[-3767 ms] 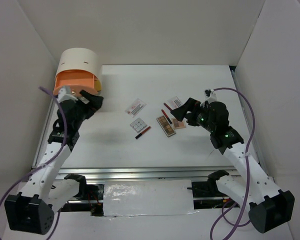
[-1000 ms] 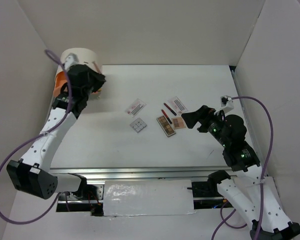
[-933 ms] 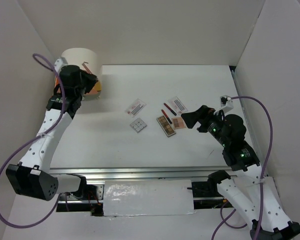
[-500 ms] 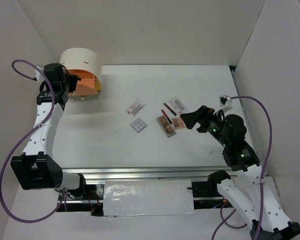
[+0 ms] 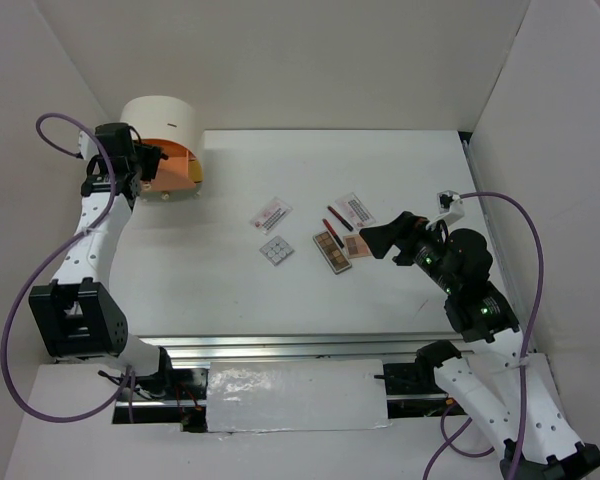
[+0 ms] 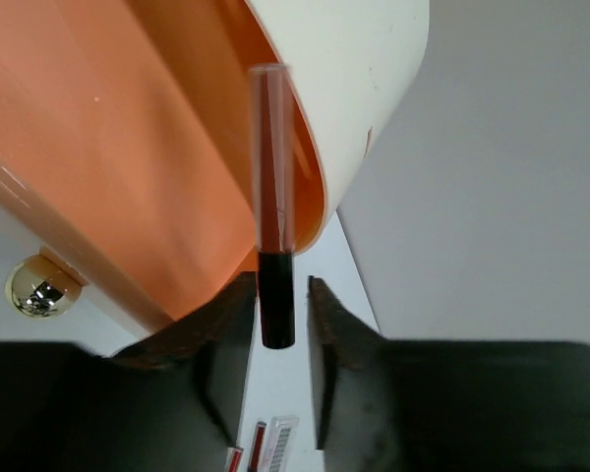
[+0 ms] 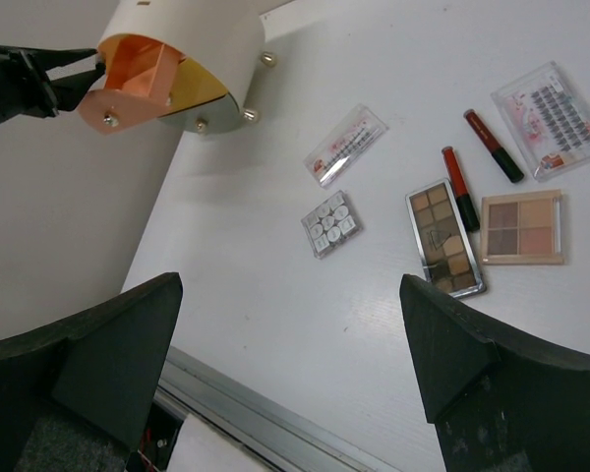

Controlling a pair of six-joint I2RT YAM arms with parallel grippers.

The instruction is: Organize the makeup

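While the white counter (image 5: 230, 290) is carrying everything, the cream drawer box (image 5: 162, 118) is standing at its far left corner, and its orange drawer (image 5: 172, 172) is jutting out toward the near edge; a small gold knob (image 6: 39, 285) is showing on the drawer front in the left wrist view.

The left gripper (image 5: 138, 166) is hovering at that same corner, just beside the drawer's left side; its fingers (image 6: 231, 324) are opening around the black end of a red-and-black pencil (image 6: 273, 197), whose clear red barrel is pointing up across the mouth of the drawer.

The right gripper (image 5: 376, 238) is hanging over the counter toward the right edge, just right of the makeup cluster; its jaws are spread wide and are holding nothing.

Near the counter's middle, a long brown palette (image 5: 331, 252) is lying flat with a square tan palette (image 5: 357, 246) just beside it on the right; a white square palette (image 5: 276, 250) is sitting apart to their left.

One printed sachet (image 5: 271, 213) is lying beyond the white palette, and a second sachet (image 5: 353, 208) is lying beyond the tan one; between them two thin pencils (image 5: 336, 223) are resting side by side, just beyond the long palette.
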